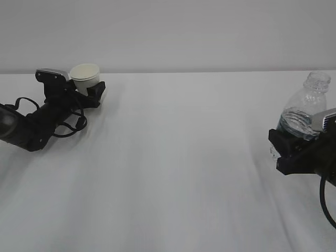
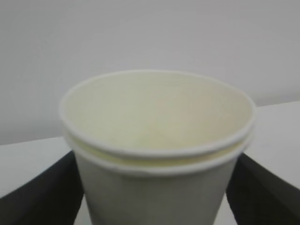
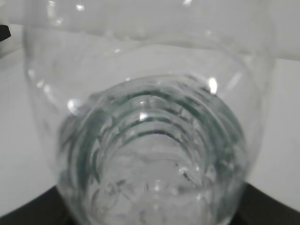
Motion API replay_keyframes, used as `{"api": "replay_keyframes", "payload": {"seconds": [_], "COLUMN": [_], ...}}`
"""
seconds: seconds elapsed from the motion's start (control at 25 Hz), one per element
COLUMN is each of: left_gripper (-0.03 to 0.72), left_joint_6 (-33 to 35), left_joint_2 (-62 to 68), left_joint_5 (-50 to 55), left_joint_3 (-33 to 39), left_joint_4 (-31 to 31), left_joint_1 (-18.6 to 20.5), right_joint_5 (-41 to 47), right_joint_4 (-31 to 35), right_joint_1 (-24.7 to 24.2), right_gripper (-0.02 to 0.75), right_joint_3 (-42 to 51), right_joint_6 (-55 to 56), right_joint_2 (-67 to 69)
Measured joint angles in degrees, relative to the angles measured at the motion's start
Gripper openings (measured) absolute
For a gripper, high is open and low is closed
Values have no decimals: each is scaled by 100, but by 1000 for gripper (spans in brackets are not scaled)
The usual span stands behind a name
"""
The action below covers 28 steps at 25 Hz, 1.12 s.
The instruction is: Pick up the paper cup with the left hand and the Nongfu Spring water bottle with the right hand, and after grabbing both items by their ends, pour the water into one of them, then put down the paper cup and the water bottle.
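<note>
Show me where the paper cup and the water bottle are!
paper cup (image 2: pixel 154 187): left wrist view, on its front wall below the rim.
water bottle (image 1: pixel 307 105): exterior view, on its clear shoulder under the open neck.

My view: white table (image 1: pixel 178 173) fills lower frame, surface plain, soft shadows. Pale grey wall (image 1: pixel 184 31) behind, bare. I see even, diffuse light.

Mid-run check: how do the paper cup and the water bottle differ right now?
The paper cup is opaque cream-white; the water bottle is clear ribbed plastic. The cup is shorter with a wide rolled rim; the bottle is taller with a narrow uncapped neck. The cup looks empty inside; the bottle shows water low down. Shared: each stands between an end effector's fingers, at opposite sides of the table.
</note>
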Motion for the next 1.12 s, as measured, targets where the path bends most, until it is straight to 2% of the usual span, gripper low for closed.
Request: {"api": "replay_keyframes", "payload": {"seconds": [0.24,0.52,1.12], "left_gripper": [645,545,507], "left_joint_6": [0,0,0], "left_joint_2": [0,0,0], "left_joint_5": [107,67,-13], "left_joint_3": [0,0,0], "left_joint_4": [0,0,177], "left_joint_1": [0,0,0], "right_joint_5": [0,0,0], "right_joint_4": [0,0,0], "right_joint_1": [0,0,0], "right_gripper": [403,403,403], "right_joint_3": [0,0,0], "right_joint_6": [0,-30,-30], "right_joint_2": [0,0,0]}}
